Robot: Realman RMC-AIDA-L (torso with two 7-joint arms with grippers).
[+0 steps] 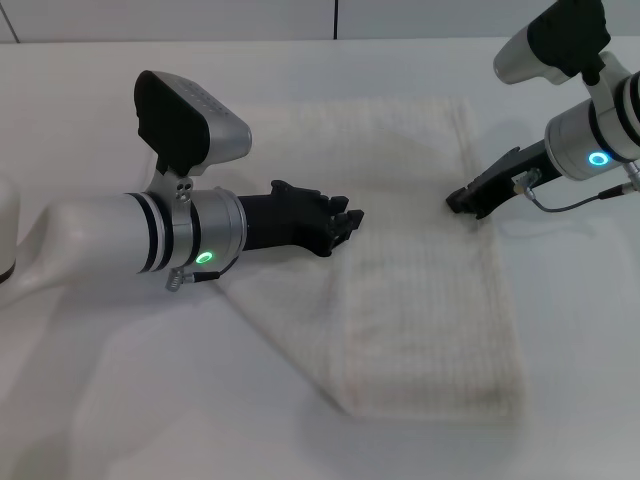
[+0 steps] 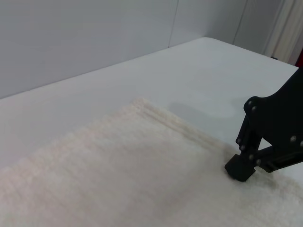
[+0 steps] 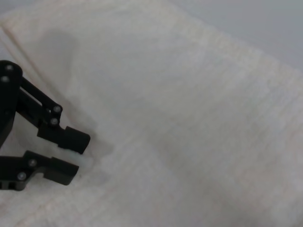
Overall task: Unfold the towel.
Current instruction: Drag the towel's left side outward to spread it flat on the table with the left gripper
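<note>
The cream-white towel (image 1: 420, 290) lies folded on the table, with a layer edge running down its middle. My left gripper (image 1: 345, 222) hovers low over the towel's left half. The right wrist view shows it (image 3: 71, 155) open, with a small gap between the fingers and nothing in them. My right gripper (image 1: 462, 200) rests at the towel's right hemmed edge. In the left wrist view its tips (image 2: 242, 169) are closed together on the hem of the towel (image 2: 142, 175).
The white table (image 1: 120, 400) extends on all sides of the towel. A white rounded object (image 1: 6, 230) sits at the left edge of the head view. A grey wall (image 2: 85, 38) stands behind the table.
</note>
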